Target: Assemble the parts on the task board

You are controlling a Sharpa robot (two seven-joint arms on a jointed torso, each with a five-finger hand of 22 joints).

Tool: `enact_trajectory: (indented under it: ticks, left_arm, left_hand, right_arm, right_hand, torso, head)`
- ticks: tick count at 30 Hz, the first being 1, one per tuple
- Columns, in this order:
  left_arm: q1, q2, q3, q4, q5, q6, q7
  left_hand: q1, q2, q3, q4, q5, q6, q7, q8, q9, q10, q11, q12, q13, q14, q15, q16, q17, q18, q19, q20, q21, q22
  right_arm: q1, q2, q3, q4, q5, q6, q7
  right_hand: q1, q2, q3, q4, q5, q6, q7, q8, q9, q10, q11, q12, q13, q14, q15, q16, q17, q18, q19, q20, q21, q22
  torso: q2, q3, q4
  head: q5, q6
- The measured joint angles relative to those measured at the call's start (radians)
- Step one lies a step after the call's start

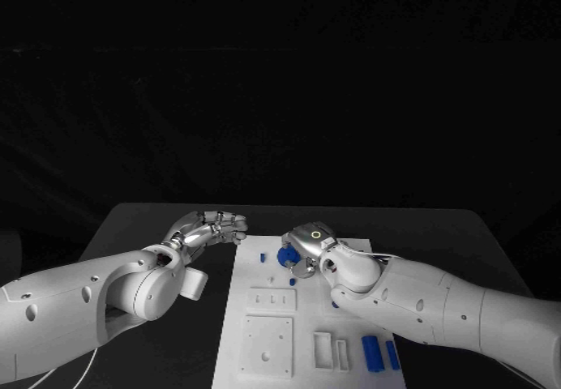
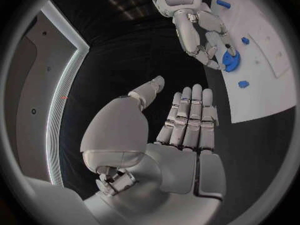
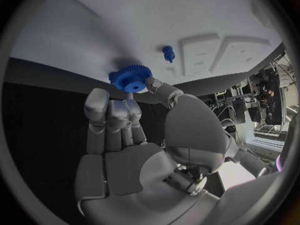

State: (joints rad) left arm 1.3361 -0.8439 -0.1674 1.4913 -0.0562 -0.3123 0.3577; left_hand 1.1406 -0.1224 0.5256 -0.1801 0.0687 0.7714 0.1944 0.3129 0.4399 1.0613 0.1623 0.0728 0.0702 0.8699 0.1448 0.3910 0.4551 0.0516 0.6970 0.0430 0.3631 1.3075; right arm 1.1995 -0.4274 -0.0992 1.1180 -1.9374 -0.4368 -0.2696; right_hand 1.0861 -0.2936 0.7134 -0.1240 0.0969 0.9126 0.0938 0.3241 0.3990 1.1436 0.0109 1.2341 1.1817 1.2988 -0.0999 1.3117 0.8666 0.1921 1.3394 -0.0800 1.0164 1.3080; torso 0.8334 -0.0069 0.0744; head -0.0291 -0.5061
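Fingers (image 3: 134, 110) of the right hand (image 1: 306, 247) pinch a blue gear (image 3: 131, 78) just over the white task board (image 1: 263, 304), near its far end. Left hand (image 1: 211, 227) hovers beside the board above the black surface (image 1: 152, 223), fingers (image 2: 190, 112) straight, close together, holding nothing.

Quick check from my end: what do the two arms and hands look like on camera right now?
Both arms are glossy white shells with rounded joint housings and small dark screw holes. Left hand and right hand are silver metal with segmented fingers and pale pads. A lit ring glows on the right hand's back, and a thin white cable runs along the right forearm.
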Motion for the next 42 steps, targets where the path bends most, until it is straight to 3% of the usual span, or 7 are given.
enact_trajectory:
  ticks: [5,9,12,36,38,40,42]
  left_arm:
    - [0.0,-0.001,0.0,0.0,0.0,0.0,0.0]
    - [0.0,-0.001,0.0,0.0,0.0,0.0,0.0]
    - [0.0,-0.001,0.0,0.0,0.0,0.0,0.0]
    - [0.0,0.0,0.0,-0.002,0.0,0.0,-0.001]
    - [0.0,0.0,0.0,-0.002,0.0,0.0,-0.001]
    - [0.0,0.0,0.0,-0.003,0.0,0.0,-0.001]
    - [0.0,0.0,0.0,-0.004,0.0,0.0,-0.001]
  left_hand:
    - [0.0,0.0,0.0,0.0,0.0,0.0,0.0,0.0,0.0,0.0,0.0,0.0,0.0,0.0,0.0,0.0,0.0,0.0,0.0,0.0,0.0,0.0]
    - [0.0,0.0,0.0,0.0,0.0,0.0,0.0,0.0,0.0,0.0,0.0,0.0,0.0,0.0,0.0,0.0,0.0,-0.001,0.0,0.0,0.0,0.0]
    - [0.0,0.0,0.0,0.0,0.0,0.0,0.0,0.0,0.0,0.0,0.0,0.0,0.0,0.0,0.0,0.0,0.0,-0.001,0.0,0.0,0.0,0.0]
    - [-0.004,0.004,0.003,-0.003,0.0,0.0,0.0,0.0,-0.001,0.0,0.0,0.0,0.0,0.0,0.0,0.0,0.001,0.008,0.0,0.0,0.0,0.001]
    - [-0.004,0.004,0.003,-0.003,0.0,0.0,0.0,-0.004,-0.001,0.0,0.0,0.0,0.0,0.0,0.0,0.0,0.001,0.008,0.0,0.0,0.0,0.001]
    - [-0.004,0.004,0.003,-0.003,0.0,0.0,0.0,-0.004,-0.001,0.0,0.0,0.0,0.0,0.003,0.003,0.0,0.001,0.007,0.0,0.0,0.0,0.0]
    - [-0.004,0.004,0.003,-0.003,0.0,0.0,0.0,-0.004,-0.001,0.0,0.0,0.0,0.0,0.004,0.003,0.0,0.001,0.007,0.0,0.0,0.0,0.0]
  right_arm:
    - [-0.001,-0.005,0.0,0.001,0.004,-0.006,0.002]
    - [-0.002,-0.007,0.0,-0.002,0.011,-0.015,0.004]
    - [-0.003,-0.007,-0.001,-0.005,0.016,-0.019,0.005]
    - [-0.007,-0.012,-0.003,-0.007,0.049,-0.018,0.019]
    - [-0.007,-0.011,-0.003,-0.011,0.064,-0.014,0.027]
    - [-0.007,-0.009,-0.002,-0.016,0.085,-0.006,0.036]
    - [-0.005,-0.009,-0.001,-0.019,0.105,0.002,0.044]
  right_hand:
    - [-0.007,-0.006,-0.019,-0.005,0.004,-0.002,0.002,-0.006,-0.002,-0.001,0.0,-0.004,-0.003,0.0,0.0,0.0,0.002,0.0,-0.001,0.001,0.0,0.0]
    - [-0.031,-0.006,-0.065,-0.024,0.035,-0.024,0.024,-0.028,-0.011,-0.01,0.002,-0.012,-0.008,-0.002,0.007,-0.006,0.006,0.0,-0.007,-0.001,0.0,0.0]
    - [-0.032,-0.005,-0.079,-0.035,0.036,-0.034,0.034,-0.035,-0.017,-0.018,0.011,-0.015,-0.011,-0.002,0.01,-0.007,0.007,-0.016,-0.011,-0.004,-0.001,0.0]
    - [-0.017,-0.004,-0.045,-0.015,0.008,-0.034,0.034,-0.035,-0.013,-0.025,0.011,-0.019,-0.014,-0.002,0.01,-0.013,0.013,-0.017,-0.01,-0.004,-0.01,0.0]
    - [-0.017,-0.004,-0.025,0.005,0.031,-0.034,0.034,-0.035,-0.013,-0.025,0.011,-0.019,-0.014,-0.001,0.011,-0.016,0.014,-0.019,-0.01,-0.004,-0.01,0.0]
    - [-0.02,0.0,0.007,0.045,0.099,-0.034,0.034,-0.035,-0.013,-0.025,0.011,-0.023,-0.017,0.001,0.013,-0.019,0.015,-0.023,-0.008,-0.006,-0.01,0.0]
    - [-0.018,0.025,0.048,0.072,0.157,-0.039,0.039,-0.039,-0.016,-0.025,0.011,-0.023,-0.017,0.001,0.013,-0.02,0.016,-0.025,-0.008,-0.006,-0.016,0.0]
  torso:
    - [0.0,0.0,0.0004]
    - [0.0,-0.0002,-0.0002]
    - [0.0,-0.0003,-0.0002]
    - [0.0,-0.0004,0.0009]
    - [0.0,-0.0003,0.0009]
    - [0.0,-0.0004,0.0009]
    - [0.0,-0.0004,0.0009]
  head:
    - [0.001,0.001]
    - [0.002,0.003]
    - [0.002,0.005]
    - [0.001,0.004]
    - [0.001,0.005]
    - [0.001,0.005]
    - [0.001,0.005]
